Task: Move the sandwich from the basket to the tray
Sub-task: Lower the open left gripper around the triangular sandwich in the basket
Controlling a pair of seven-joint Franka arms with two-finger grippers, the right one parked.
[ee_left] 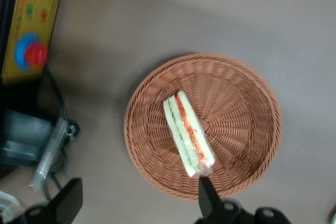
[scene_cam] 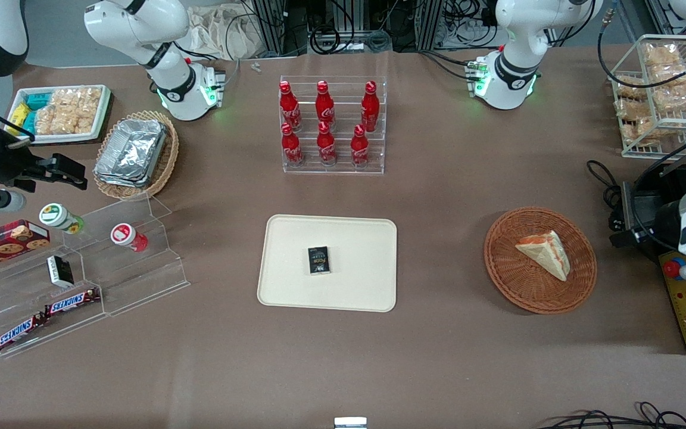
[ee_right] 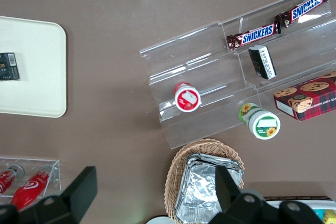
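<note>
- Sandwich (scene_cam: 545, 254) lies in basket (scene_cam: 513, 286), centre-right of front frame; not lifted yet.
- Tray (scene_cam: 295, 280) mid-frame, w/ only a small dark packet (scene_cam: 319, 260) on it.
- Gripper (ee_left: 137, 200) hangs above basket, fingers spread wide, holding nothing.
- Left to do: descend, grasp, carry, release. Basically 0% done.

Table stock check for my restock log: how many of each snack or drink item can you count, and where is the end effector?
Red cola bottles: 6
Snickers bars: 2
Sandwich, in basket: 1
Cookie box: 1
Lidded cups: 2
Total: 12
End effector: open, above the basket.
</note>
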